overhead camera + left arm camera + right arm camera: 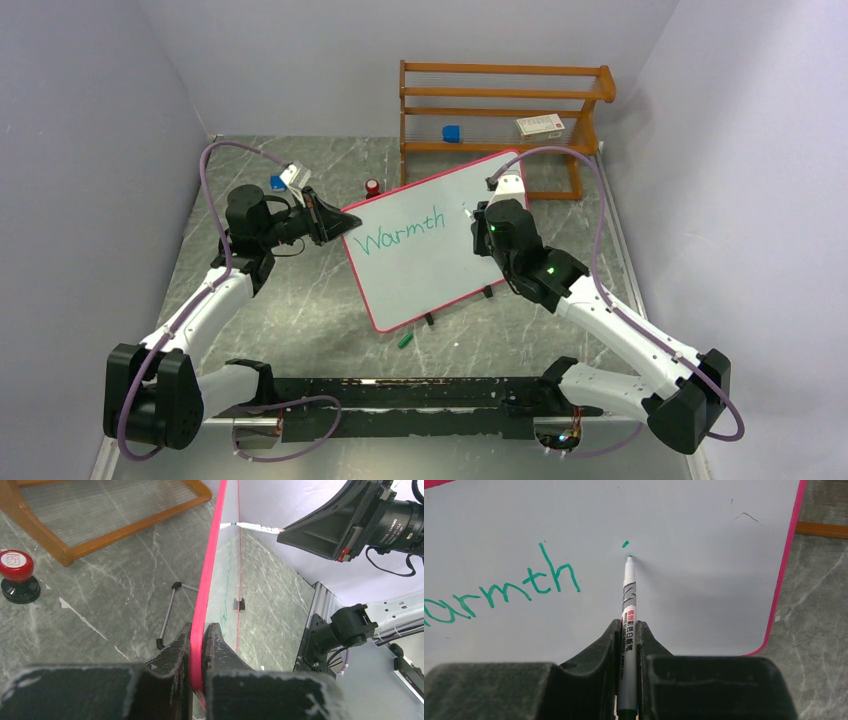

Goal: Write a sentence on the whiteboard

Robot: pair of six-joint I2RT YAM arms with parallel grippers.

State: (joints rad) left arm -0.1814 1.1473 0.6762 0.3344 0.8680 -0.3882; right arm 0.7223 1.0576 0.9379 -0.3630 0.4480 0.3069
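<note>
The whiteboard [425, 250], white with a pink-red frame, stands tilted in the middle of the table with "Warmth" written on it in green. My left gripper [335, 222] is shut on the board's left edge; in the left wrist view the red frame [200, 645] sits pinched between the fingers. My right gripper [629, 627] is shut on a grey marker [628, 610]. The marker's tip rests at the white surface [704, 580], just below a small green dot to the right of the word. In the top view the right gripper [480, 215] hovers over the board's right half.
A wooden rack [500, 110] stands behind the board with a blue block [451, 133] and a white box [540, 125] on it. A red-topped stamp [373, 187] sits behind the board's left corner. A green cap [405, 340] lies in front of the board.
</note>
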